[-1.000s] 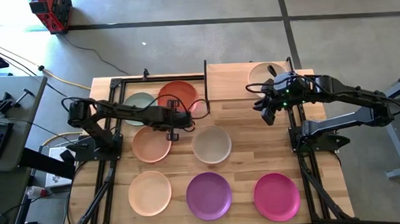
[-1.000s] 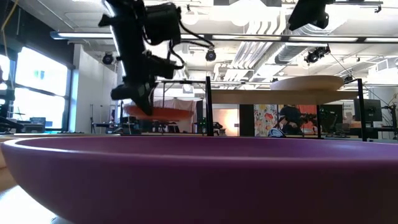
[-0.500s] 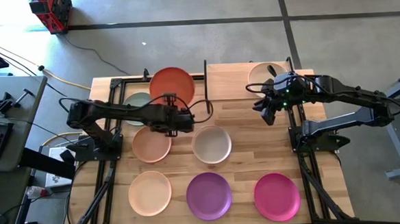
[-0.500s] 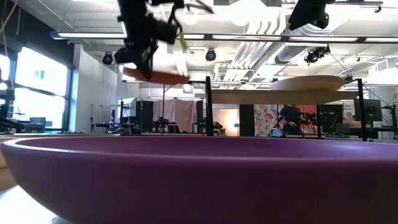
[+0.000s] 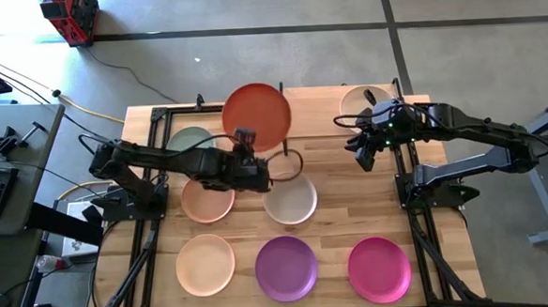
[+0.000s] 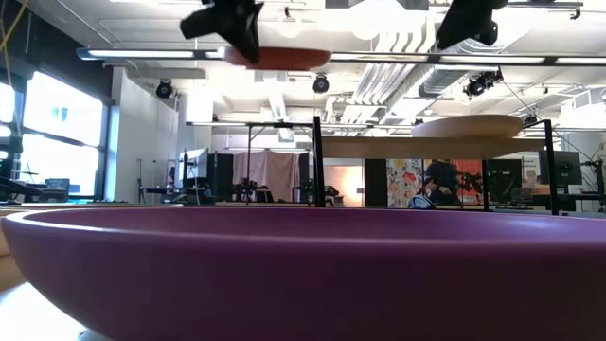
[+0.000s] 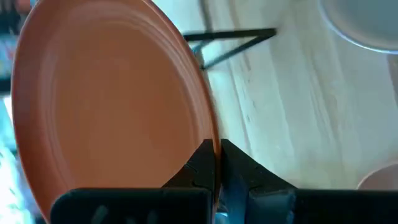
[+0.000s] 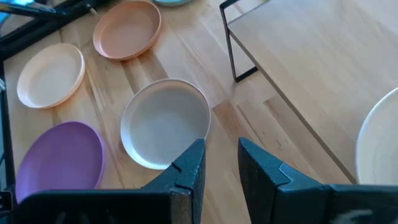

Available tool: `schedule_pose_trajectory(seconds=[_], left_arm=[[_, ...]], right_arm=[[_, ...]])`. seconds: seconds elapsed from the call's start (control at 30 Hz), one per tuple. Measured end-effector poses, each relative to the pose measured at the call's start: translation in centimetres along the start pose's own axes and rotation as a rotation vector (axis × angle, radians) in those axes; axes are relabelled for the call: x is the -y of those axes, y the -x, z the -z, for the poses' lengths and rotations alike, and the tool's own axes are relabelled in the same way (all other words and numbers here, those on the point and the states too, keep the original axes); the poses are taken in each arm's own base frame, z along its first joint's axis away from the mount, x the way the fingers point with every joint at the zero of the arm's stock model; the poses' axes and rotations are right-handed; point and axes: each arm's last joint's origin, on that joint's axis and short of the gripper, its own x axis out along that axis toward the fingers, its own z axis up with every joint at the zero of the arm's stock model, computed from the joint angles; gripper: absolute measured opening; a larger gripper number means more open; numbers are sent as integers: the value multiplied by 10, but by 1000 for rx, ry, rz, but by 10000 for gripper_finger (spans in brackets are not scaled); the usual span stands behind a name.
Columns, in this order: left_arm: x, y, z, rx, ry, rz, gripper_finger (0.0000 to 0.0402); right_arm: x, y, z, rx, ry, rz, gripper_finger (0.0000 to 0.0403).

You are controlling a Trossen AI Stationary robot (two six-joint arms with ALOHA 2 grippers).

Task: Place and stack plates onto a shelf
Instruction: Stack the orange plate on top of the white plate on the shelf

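Left gripper (image 7: pixel 216 163): pinched shut on the rim of the terracotta plate (image 5: pixel 256 116); an edge grip keeps the plate level and high above the table, likely to clear the shelf (image 5: pixel 319 109) edge.
Terracotta plate: round, shallow, matte orange-red; hanging just left of the shelf, at the table's far side.
Shelf: light wood on black posts; a cream-white plate (image 5: pixel 359 101) sits at its right end, leaving the left half free.
Right gripper (image 8: pixel 216 163): narrowly parted, holding nothing; waits in front of the shelf's right part.
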Motion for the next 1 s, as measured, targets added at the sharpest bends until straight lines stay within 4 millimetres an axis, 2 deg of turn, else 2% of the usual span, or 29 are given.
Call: schedule_pose_trajectory(seconds=[0.37,0.53,0.7,1.0], left_arm=[[14,21,-9,76,-149,5,1],[18,25,-10,109,-256,31,1],[20,27,-11,121,-369,34,1],[20,27,-11,132,-538,36,1]], right_arm=[[-6,-41,-6,-148,-1,-8,123],[-8,-56,-13,-123,-10,10,153],[-12,-58,-22,-43,-68,-31,179],[-16,-58,-34,77,-138,-82,184]])
